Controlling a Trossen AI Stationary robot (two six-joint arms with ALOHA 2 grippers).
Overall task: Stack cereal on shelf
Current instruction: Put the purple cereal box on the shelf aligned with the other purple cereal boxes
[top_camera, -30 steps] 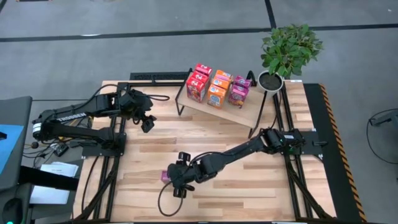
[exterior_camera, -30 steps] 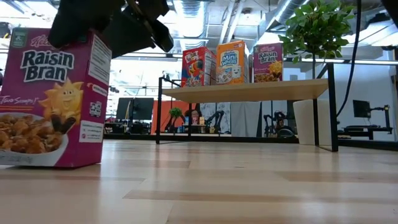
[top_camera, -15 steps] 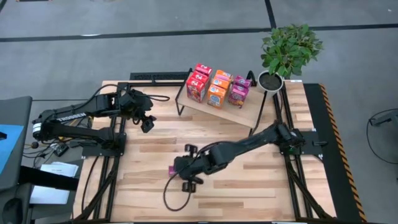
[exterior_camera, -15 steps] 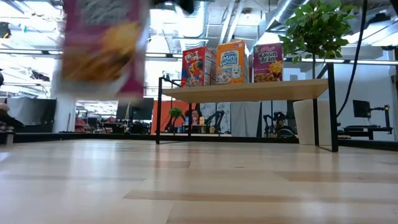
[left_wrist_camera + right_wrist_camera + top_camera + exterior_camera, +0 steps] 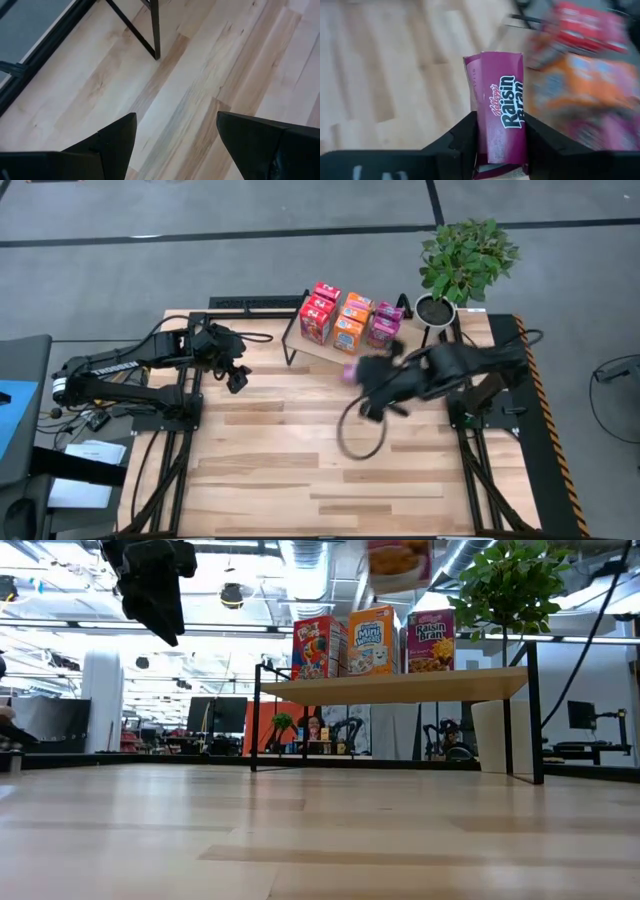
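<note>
Raisin Bran cereal box [image 5: 501, 120] clamped in right claw [image 5: 500, 131] above surface beside shelf [image 5: 385, 361]; left claw [image 5: 175, 145] released, idle.

The right gripper [image 5: 501, 145], a second ago down at the front of the tabletop [image 5: 290, 500] around the magenta Raisin Bran box [image 5: 501, 112], now carries that box high in the air beside the shelf [image 5: 385, 360]. The box no longer stands on the tabletop; it sits clamped between the gripper's fingers [image 5: 462, 137]. In the low view it shows above the boxes standing on the shelf. The arm's cable loop trails below the gripper.
</note>
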